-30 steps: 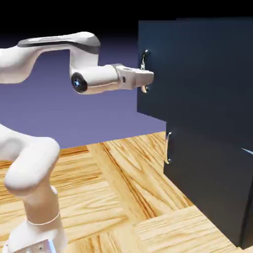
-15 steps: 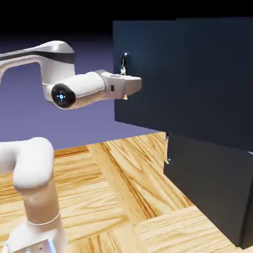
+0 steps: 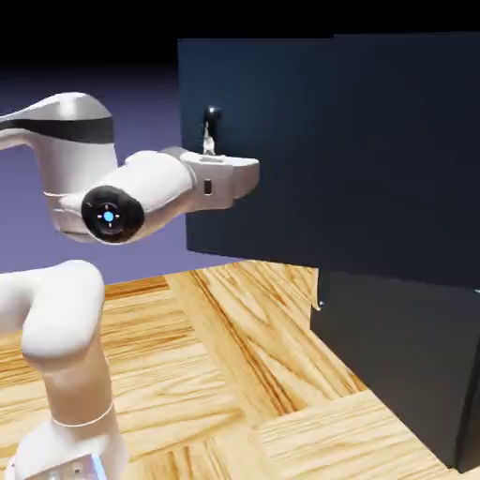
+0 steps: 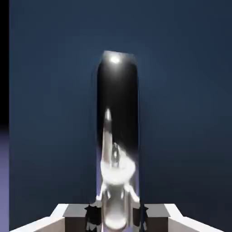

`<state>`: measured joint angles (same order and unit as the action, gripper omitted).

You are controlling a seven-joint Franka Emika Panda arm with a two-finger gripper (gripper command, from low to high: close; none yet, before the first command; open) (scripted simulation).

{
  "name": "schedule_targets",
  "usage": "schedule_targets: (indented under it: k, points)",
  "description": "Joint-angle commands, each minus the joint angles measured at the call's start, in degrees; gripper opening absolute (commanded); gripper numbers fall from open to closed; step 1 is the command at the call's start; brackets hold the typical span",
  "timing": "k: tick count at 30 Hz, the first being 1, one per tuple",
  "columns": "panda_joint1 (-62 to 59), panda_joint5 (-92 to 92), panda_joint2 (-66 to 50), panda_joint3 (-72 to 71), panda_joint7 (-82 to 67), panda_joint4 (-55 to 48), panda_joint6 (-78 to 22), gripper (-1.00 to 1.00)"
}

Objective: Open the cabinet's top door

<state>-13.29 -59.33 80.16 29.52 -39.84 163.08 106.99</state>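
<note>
The hand (image 3: 246, 176) is closed on the silver handle (image 3: 211, 130) of the top door (image 3: 281, 150) — in the hand view the handle (image 4: 117, 136) stands between the two fingertips (image 4: 93, 213). The top door is swung out from the cabinet (image 3: 412, 281), well past the lower door (image 3: 394, 347). The cabinet stands on the wooden tabletop (image 3: 216, 375) — at the exterior view's right.
</note>
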Motion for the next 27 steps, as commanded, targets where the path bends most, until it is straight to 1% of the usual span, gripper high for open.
schedule_targets:
  k: [1,5,9,17,27]
  points:
    - [0.33,1.79,-0.66,2.07,-0.10,-1.05,-1.76,-1.00]
    - [2.99,8.62,-3.86,10.38,-0.64,-6.44,-9.30,-1.00]
    - [8.14,14.83,-7.44,18.67,-1.10,-13.88,-17.33,-1.00]
    - [22.19,23.01,-12.02,31.87,-0.71,-30.49,-31.43,-1.00]
    - [40.89,28.18,-12.63,43.00,2.43,-51.26,-45.94,-1.00]
